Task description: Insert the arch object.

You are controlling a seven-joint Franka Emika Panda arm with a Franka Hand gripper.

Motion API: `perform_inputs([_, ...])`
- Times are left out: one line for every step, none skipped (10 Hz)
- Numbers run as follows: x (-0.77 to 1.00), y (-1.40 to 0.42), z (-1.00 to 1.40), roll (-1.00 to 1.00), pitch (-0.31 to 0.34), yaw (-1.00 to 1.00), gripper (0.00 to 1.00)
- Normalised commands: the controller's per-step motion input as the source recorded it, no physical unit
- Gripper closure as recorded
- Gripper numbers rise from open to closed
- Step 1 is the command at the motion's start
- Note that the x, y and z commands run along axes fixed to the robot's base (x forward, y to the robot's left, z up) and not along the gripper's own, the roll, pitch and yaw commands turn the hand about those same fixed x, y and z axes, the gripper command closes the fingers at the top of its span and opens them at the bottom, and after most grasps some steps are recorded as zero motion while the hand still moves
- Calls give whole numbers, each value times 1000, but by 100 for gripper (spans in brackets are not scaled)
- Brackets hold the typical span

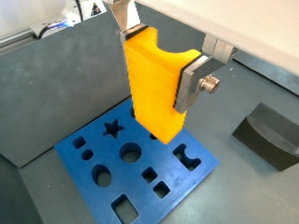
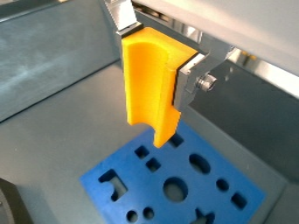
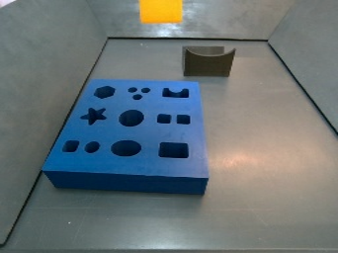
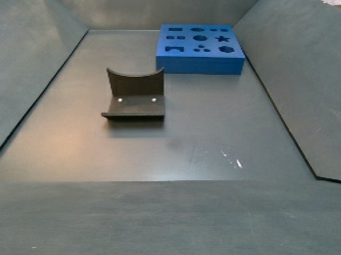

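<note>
The arch object [image 1: 149, 83] is a bright orange block with a rounded U-shaped notch in its upper end. My gripper [image 1: 160, 61] is shut on it, one silver finger on each side. It hangs upright above the blue board [image 1: 87, 150], apart from it. Both wrist views show this hold; it also shows in a wrist view [image 2: 152, 79] over the board [image 2: 122, 171]. The board has several shaped holes, one of them arch-shaped [image 1: 187, 156]. In a side view only the block's lower end [image 3: 161, 10] shows, high above the board [image 3: 126, 170]. A dark grey-brown fixture is in view.
The dark fixture [image 3: 208, 61] stands on the floor beyond the board; it also shows in a side view [image 4: 134, 95] and in a wrist view [image 1: 271, 136]. Grey walls close in the floor on all sides.
</note>
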Motion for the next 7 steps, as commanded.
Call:
perform_inputs([417, 263, -1000, 4, 90, -663, 100])
perform_inputs([389, 271, -1000, 0, 79, -680, 100])
perform_inputs([389, 260, -854, -40, 116, -660, 100])
perform_inputs([186, 220, -626, -96, 87, -237, 100])
perform_inputs([83, 111, -431, -24, 7, 0, 100])
perform_inputs([9, 154, -537, -17, 0, 80, 100])
perform_inputs([77, 211, -591, -97, 0, 163, 100])
